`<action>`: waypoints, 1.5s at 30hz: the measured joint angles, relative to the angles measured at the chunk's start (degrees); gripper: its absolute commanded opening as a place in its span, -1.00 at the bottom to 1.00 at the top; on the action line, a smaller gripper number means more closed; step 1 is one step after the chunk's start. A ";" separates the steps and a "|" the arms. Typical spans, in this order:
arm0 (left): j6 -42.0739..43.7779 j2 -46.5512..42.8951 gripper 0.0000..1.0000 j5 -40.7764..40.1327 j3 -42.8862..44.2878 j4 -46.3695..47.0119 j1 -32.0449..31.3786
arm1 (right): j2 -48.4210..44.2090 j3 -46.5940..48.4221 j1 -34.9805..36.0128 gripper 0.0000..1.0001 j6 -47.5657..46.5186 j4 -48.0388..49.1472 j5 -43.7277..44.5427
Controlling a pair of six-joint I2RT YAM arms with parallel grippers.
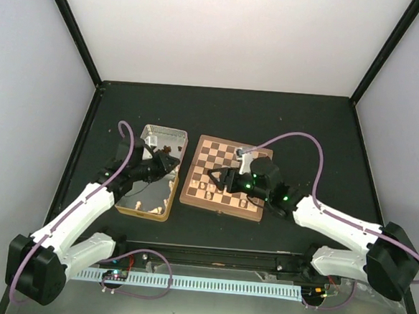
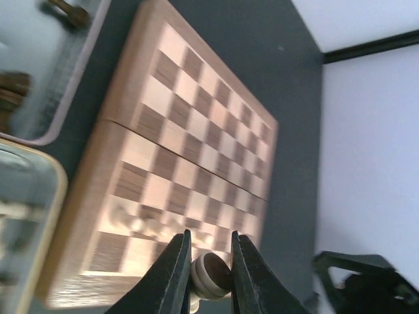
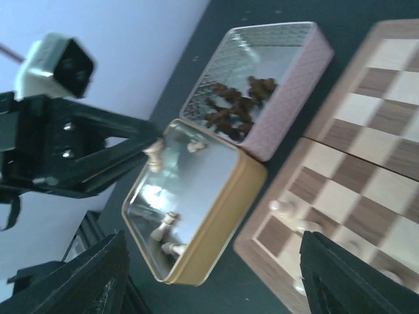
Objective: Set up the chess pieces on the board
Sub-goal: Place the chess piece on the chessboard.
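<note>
one pale chessman (image 2: 209, 276) in the left pincer (image 2: 209, 254); right pincer (image 1: 219, 178) wide.

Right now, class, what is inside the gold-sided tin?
A few pale cream chess pieces lie scattered on the mirrored floor of the gold-sided tin. In the right wrist view its near wall hides the floor strip behind it.
</note>
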 measured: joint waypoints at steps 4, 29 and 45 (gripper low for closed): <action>-9.14 0.00 -0.73 7.56 -2.93 7.37 0.00 | 2.93 1.18 2.95 0.46 -2.10 5.14 -0.07; -39.63 1.55 -0.75 22.21 -4.70 29.73 -0.81 | 12.59 8.00 6.49 -0.55 -5.53 16.35 0.35; -38.01 0.72 0.19 21.92 -4.68 31.45 -0.83 | 11.19 7.85 6.49 -0.95 -5.66 17.18 -0.37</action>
